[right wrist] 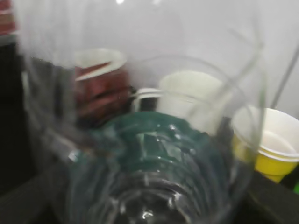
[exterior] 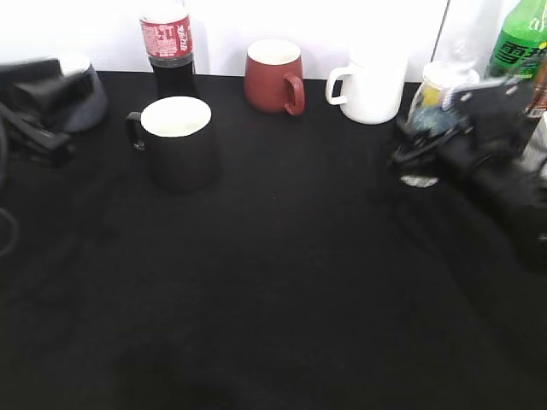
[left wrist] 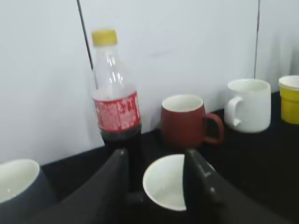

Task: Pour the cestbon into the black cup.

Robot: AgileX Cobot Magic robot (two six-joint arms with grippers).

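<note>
Over on the right side of the black table (exterior: pixel 282 282), squeezed tight in the jaws of the right gripper (exterior: pixel 438 143): the cestbon (exterior: pixel 432 107), clear and blurry, up near the back edge. Hard to tell whether standing straight or leaning. From the right wrist view, so close that nearly fills the whole picture, with the dark green label (right wrist: pixel 159 140) across the middle. No sight of the fingers themselves there.

Behind the bottle in that view, a red mug (right wrist: pixel 100 81), a white mug (right wrist: pixel 194 91) and a yellow cup (right wrist: pixel 271 144).

Toward the left of the table, standing up straight: the black cup (exterior: pixel 178 141), white inside, handle pointing left. Well apart from the cestbon. Just behind the cup, a cola bottle (exterior: pixel 168 47) with a red label and a yellow cap.

At the far left edge, blurry, the left gripper (exterior: pixel 38 107), close in front of a grey mug (exterior: pixel 85 98). Jaws half open with nothing in them. Seen from the left wrist, the cup's white inside (left wrist: pixel 170 186) past the two dark fingers (left wrist: pixel 117 186).

In the back right corner, a green soda bottle (exterior: pixel 521 38)
</note>
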